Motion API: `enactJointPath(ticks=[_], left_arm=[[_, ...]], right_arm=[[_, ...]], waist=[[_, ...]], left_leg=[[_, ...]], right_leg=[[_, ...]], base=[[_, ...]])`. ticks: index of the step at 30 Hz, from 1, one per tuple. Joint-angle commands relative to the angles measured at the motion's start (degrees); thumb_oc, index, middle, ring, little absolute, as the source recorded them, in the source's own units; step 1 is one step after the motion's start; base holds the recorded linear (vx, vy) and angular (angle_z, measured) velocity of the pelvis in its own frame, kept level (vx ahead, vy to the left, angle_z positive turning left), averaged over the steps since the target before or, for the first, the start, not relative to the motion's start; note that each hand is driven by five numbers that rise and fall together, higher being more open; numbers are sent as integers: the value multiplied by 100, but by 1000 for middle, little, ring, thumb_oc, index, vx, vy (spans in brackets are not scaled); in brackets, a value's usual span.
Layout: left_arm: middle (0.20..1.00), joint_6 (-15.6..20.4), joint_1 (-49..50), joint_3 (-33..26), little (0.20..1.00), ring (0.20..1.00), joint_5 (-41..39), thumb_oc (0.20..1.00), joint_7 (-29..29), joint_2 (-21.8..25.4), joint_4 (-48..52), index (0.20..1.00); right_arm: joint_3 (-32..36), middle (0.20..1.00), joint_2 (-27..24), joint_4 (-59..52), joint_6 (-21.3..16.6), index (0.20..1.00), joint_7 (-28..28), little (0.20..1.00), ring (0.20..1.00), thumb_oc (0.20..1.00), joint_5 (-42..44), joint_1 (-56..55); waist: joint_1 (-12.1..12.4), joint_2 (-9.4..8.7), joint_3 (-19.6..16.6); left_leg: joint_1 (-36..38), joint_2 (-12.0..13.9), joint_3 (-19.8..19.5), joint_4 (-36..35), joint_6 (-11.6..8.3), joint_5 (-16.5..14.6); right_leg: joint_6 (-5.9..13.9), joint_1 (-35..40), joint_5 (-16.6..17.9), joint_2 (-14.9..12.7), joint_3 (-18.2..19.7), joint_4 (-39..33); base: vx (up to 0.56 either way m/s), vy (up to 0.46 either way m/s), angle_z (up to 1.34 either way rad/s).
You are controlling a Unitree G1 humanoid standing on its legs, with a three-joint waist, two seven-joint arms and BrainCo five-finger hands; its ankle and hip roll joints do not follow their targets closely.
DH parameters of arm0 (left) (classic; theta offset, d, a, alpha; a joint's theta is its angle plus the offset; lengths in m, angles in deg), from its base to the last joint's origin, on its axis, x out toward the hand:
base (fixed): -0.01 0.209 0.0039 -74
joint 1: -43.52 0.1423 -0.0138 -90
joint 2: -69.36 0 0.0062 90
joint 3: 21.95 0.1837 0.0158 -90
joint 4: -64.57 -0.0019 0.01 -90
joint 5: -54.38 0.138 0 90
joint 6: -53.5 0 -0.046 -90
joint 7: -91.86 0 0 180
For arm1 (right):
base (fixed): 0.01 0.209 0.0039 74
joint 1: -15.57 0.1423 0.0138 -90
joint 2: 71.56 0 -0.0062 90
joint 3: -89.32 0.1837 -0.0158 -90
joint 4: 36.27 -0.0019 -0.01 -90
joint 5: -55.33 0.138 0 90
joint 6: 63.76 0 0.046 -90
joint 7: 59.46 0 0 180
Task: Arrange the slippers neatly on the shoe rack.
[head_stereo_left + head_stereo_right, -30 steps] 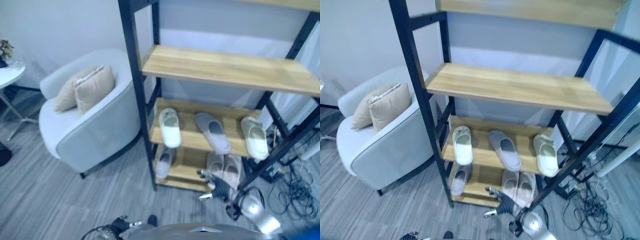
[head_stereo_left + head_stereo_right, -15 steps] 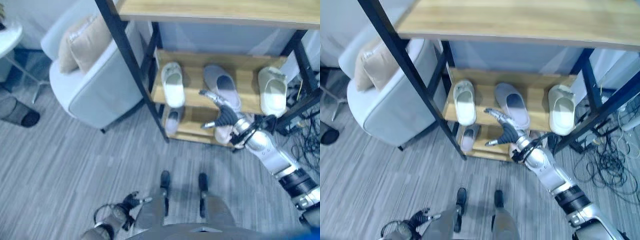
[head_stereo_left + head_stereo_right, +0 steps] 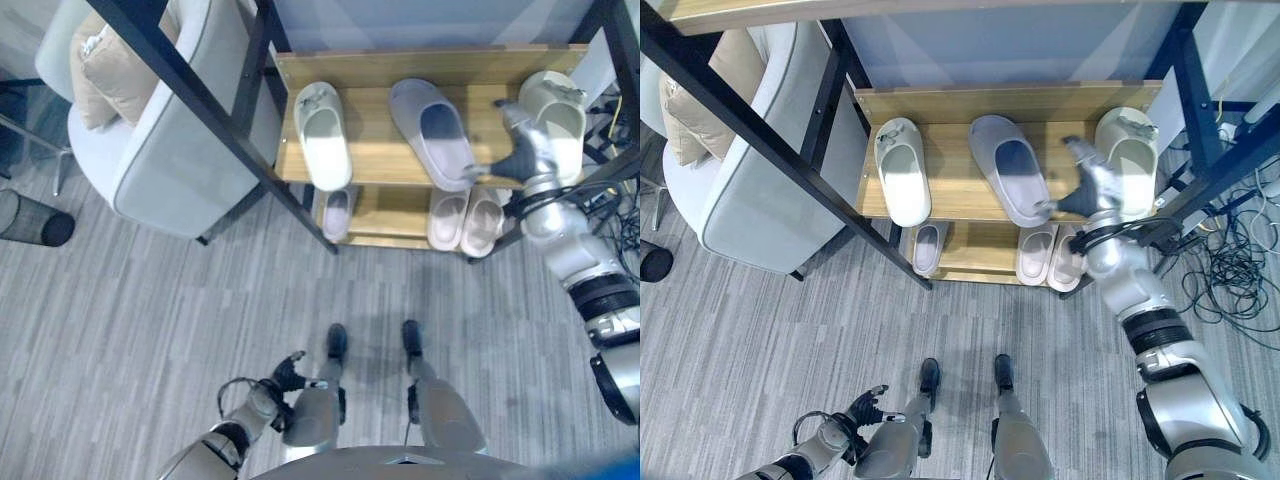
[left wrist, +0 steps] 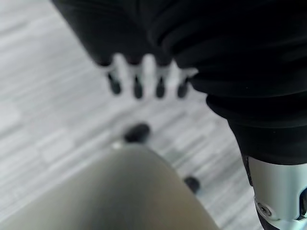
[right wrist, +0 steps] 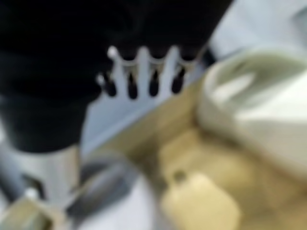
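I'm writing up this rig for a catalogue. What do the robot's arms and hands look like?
Both arms are silver-grey with dark bands at the joints. The right hand and left hand have silver fingers with dark tips and a separate thumb. A dark ribbed cover wraps the palm of each hand and the base of the thumb.

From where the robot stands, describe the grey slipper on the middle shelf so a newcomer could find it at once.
Find the black-framed shoe rack with wooden shelves beside the pale armchair. On the shelf above the lowest one, three slippers lie in a row. The grey slipper is the middle one, lying at a slant between two whitish slippers that lie straighter, with the right robot hand just beside it.
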Motion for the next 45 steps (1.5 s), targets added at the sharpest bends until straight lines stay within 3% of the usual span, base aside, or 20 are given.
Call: enactJointPath(ticks=[1, 6, 23, 24, 25, 30, 31, 37, 45], left_arm=[[1000, 110, -95, 248, 1000, 1000, -38, 1000, -147, -34, 91, 1000], [1000, 139, -30, 351, 1000, 1000, 10, 1000, -186, -8, 83, 1000], [1000, 208, -167, 506, 1000, 1000, -263, 1000, -393, 109, 388, 1000], [1000, 205, -173, 495, 1000, 1000, -291, 1000, -389, 127, 412, 1000], [1000, 207, -170, 477, 1000, 1000, -296, 1000, -404, 138, 407, 1000], [1000, 205, -163, 464, 1000, 1000, -268, 1000, -445, 139, 359, 1000], [1000, 173, -219, 396, 1000, 1000, -258, 1000, -512, 132, 351, 1000], [1000, 106, -239, 249, 1000, 1000, -182, 1000, -554, 36, 239, 1000], [1000, 104, -210, 137, 1000, 1000, -203, 1000, -576, 20, 296, 1000]], right_arm=[[1, 1000, -311, -175, -186, 1000, 528, 1000, 1000, 1000, 141, 580], [-17, 1000, -367, 292, -243, 1000, 660, 1000, 1000, 1000, 584, 1002], [-596, 1000, -438, 1546, -434, 1000, 363, 1000, 1000, 1000, 1734, 1753], [-661, 391, -460, 1637, -441, 391, 335, 391, 391, 391, 1807, 1792], [-704, 200, -463, 1678, -443, 200, 318, 200, 200, 200, 1804, 1824], [-563, 200, -370, 1722, -475, 200, 449, 200, 200, 200, 1923, 1749], [-93, 200, -163, 1432, -518, 200, 710, 200, 200, 200, 2046, 1378], [668, 200, 233, 991, -680, 200, 915, 200, 200, 200, 2186, 436], [1054, 200, 386, 765, -735, 200, 993, 200, 200, 200, 2182, -224]], waist=[[232, -139, -21], [326, -105, 2], [581, -89, 154], [615, -105, 160], [624, -110, 164], [680, -124, 165], [652, -143, 175], [548, -203, 167], [442, -231, 143]], left_leg=[[-296, -151, -166, 728, 232, -704], [-353, -148, -200, 687, 225, -681], [-819, -242, -371, 480, 173, -509], [-862, -258, -385, 487, 173, -510], [-884, -259, -391, 493, 173, -512], [-991, -311, -421, 510, 171, -507], [-1005, -331, -419, 515, 165, -539], [-899, -344, -373, 513, 183, -600], [-710, -347, -319, 447, 191, -626]], right_leg=[[282, -366, -1110, -432, 201, 1332], [284, -438, -1135, -419, 161, 1347], [323, -706, -972, -546, -66, 1080], [328, -717, -960, -555, -91, 1058], [330, -721, -946, -566, -106, 1040], [345, -729, -900, -611, -174, 952], [349, -699, -919, -623, -220, 923], [383, -605, -911, -630, -207, 899], [416, -479, -885, -658, -191, 856]], base=[[36, -33, 1], [42, -26, 2], [38, 6, 7], [47, 33, 7], [43, 28, 10], [25, 23, 10], [9, 27, 13], [2, 11, 7], [1, 1, 0]])
